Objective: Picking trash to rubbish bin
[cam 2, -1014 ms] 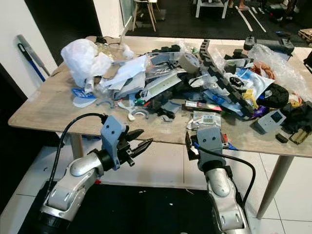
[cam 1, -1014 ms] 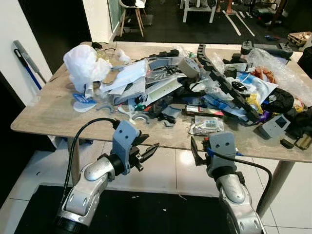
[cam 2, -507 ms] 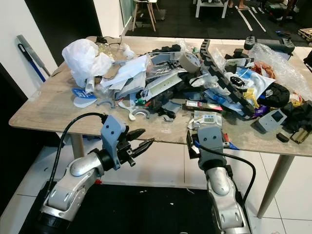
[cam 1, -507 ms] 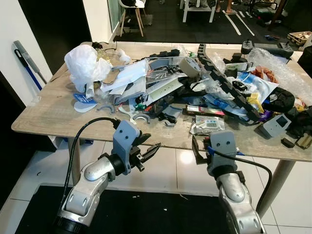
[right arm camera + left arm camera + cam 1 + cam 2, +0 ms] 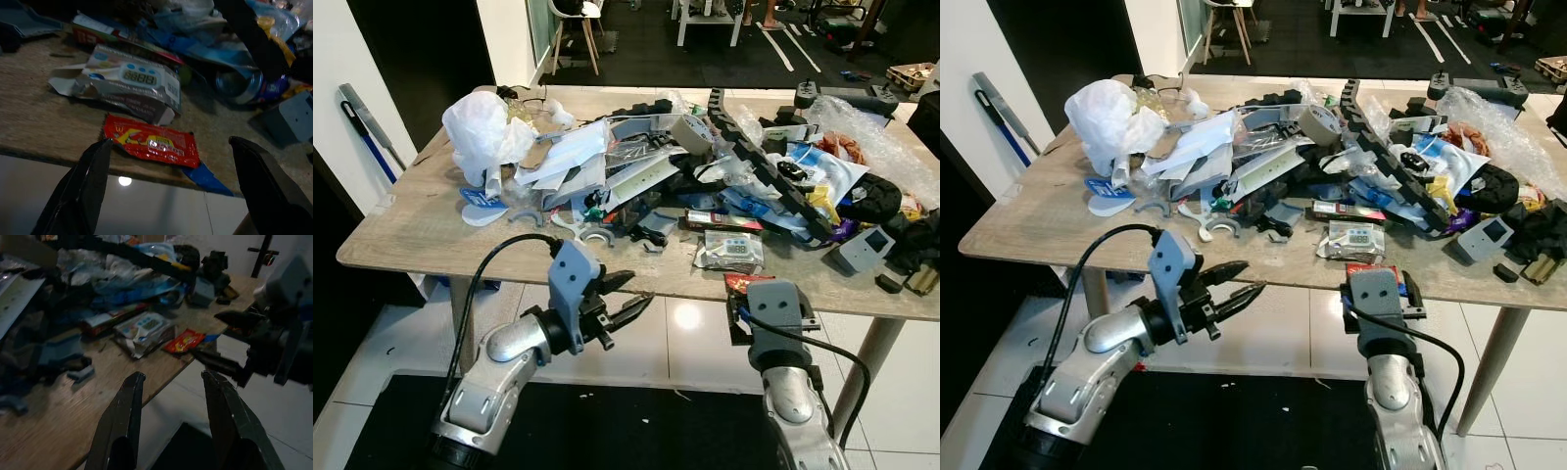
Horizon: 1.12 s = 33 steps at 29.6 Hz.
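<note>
A wooden table (image 5: 401, 235) carries a wide heap of trash. A red snack wrapper (image 5: 151, 139) lies flat at the table's near edge (image 5: 740, 283), just in front of a silver packet printed with a timer (image 5: 729, 250). My right gripper (image 5: 170, 142) is open, about level with and just short of that edge, its fingers spread either side of the wrapper without touching it. My left gripper (image 5: 634, 292) is open and empty, held a little higher than the table's front edge and pointing right toward the right gripper (image 5: 254, 347).
A white plastic bag (image 5: 484, 132) sits at the heap's left end, with a tape roll (image 5: 690, 134) and a black cable chain (image 5: 764, 166) in the middle. A grey box (image 5: 865, 250) and bubble wrap (image 5: 876, 137) lie on the right. A mop (image 5: 367, 127) leans on the left wall.
My right gripper has shifted right and lower, uncovering the red wrapper at the table edge. My left gripper has reached a little further right.
</note>
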Tool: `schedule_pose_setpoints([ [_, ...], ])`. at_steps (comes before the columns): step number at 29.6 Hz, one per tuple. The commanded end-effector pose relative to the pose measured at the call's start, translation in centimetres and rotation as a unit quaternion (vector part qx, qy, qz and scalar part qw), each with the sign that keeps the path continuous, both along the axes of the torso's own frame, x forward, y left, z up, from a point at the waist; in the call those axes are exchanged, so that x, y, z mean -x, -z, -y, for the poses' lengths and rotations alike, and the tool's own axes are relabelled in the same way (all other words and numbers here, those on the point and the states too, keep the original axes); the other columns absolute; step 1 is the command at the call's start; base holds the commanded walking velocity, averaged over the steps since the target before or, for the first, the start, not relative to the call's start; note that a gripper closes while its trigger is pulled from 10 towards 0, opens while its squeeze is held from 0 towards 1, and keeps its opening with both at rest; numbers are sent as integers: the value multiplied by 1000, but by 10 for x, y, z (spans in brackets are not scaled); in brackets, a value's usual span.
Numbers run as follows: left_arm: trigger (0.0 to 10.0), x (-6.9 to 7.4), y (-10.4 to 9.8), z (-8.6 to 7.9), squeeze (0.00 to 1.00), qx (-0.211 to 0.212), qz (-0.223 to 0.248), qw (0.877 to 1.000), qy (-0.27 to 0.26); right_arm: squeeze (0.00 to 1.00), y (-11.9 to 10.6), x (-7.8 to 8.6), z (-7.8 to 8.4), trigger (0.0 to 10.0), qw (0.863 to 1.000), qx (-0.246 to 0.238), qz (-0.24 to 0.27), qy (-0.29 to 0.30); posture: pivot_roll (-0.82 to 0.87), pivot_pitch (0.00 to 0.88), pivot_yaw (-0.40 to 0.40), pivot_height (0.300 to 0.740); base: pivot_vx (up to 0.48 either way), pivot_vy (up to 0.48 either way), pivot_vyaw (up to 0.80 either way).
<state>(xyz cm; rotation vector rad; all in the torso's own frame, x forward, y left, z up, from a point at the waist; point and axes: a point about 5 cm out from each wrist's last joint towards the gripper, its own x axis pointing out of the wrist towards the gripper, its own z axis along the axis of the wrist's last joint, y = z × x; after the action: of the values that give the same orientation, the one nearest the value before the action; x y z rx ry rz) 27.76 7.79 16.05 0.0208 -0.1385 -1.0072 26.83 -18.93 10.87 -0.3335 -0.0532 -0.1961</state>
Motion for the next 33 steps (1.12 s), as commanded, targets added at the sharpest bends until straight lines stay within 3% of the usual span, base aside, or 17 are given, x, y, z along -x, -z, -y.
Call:
schedule_pose_setpoints([
  [1,10000,-1,2,4,0,3,-2,1000,5,0,8,0,3,10000,999,-53,-8,-3,-74,102,40,740,0,0,0],
  [4,10000,-3,8,4,0,-8,-1,1000,1,0,8,-5,2,10000,996,-91,0,-21,-72,104,41,740,0,0,0],
  [15,10000,-1,7,4,0,-15,3,1000,9,0,3,-16,1,10000,991,-121,6,-48,-65,116,45,740,0,0,0],
  [16,10000,-1,7,4,0,-16,4,1000,10,169,4,-17,0,10000,991,-122,2,-50,-63,119,47,740,0,0,0],
  [17,10000,-1,7,4,0,-16,4,1000,10,169,4,-17,0,10000,991,-122,2,-50,-63,119,47,740,0,0,0],
  [18,10000,-1,8,4,0,-18,4,1000,12,1000,5,-18,0,10000,991,-125,-2,-52,-62,120,49,740,0,0,0],
  [23,10000,-1,8,4,0,-20,6,1000,14,1000,9,-19,1,10000,991,-124,-16,-44,-62,122,54,740,0,0,0],
  [24,10000,-1,7,4,0,-21,6,1000,16,0,10,-20,2,10000,991,-127,-20,-36,-62,125,58,740,0,0,0],
  [33,10000,-2,8,4,0,-25,6,1000,17,0,16,-24,5,10000,989,-138,-49,-18,-61,131,60,740,0,0,0],
])
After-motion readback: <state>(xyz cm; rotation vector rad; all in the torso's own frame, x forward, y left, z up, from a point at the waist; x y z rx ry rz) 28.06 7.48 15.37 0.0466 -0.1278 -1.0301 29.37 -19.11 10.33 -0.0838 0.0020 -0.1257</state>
